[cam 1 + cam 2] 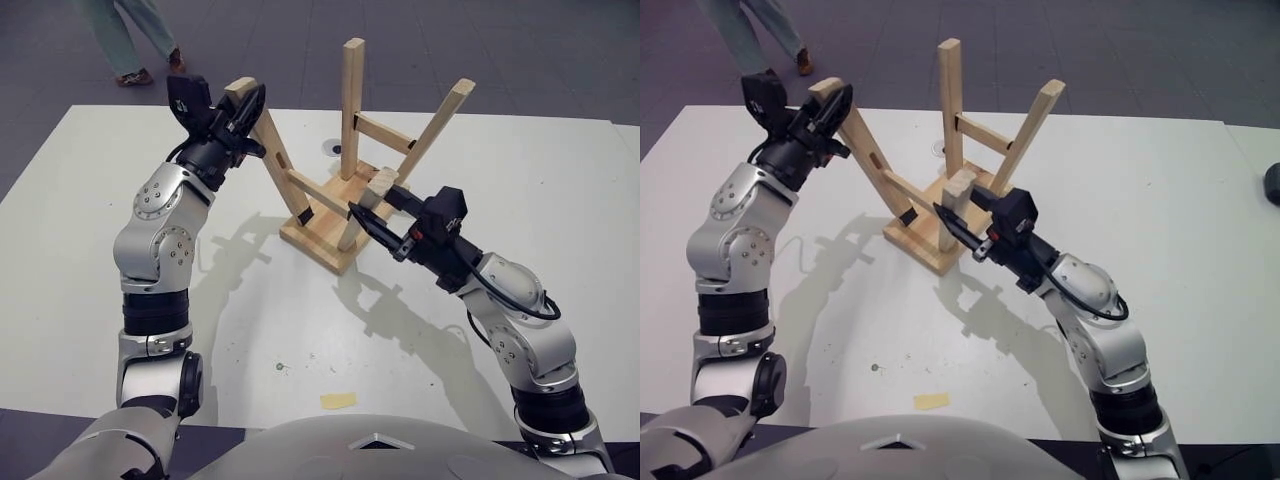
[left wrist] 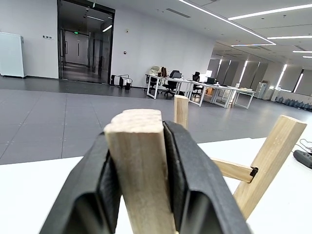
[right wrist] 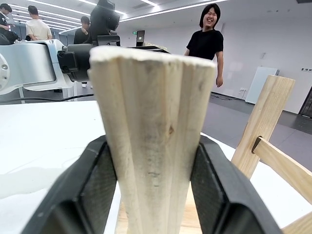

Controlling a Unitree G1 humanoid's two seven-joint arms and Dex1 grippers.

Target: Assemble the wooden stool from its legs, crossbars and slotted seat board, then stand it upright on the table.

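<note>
The stool (image 1: 318, 240) is bare pale wood, matt, its leg end (image 3: 153, 97) showing rough grain. The desk (image 1: 90, 230) is smooth, white and faintly glossy. The left gripper (image 1: 243, 100) and right gripper (image 1: 368, 215) have matt black jaws with finely textured inner pads (image 3: 99, 192).

Four legs (image 1: 352, 100), two crossbars (image 1: 383, 132), one seat (image 1: 318, 250)

I see a white tabletop (image 1: 520, 180); the wooden seat board (image 1: 322, 250) lies flat on it near the middle; a small yellowish scrap (image 1: 338, 400) lies near my edge.
</note>
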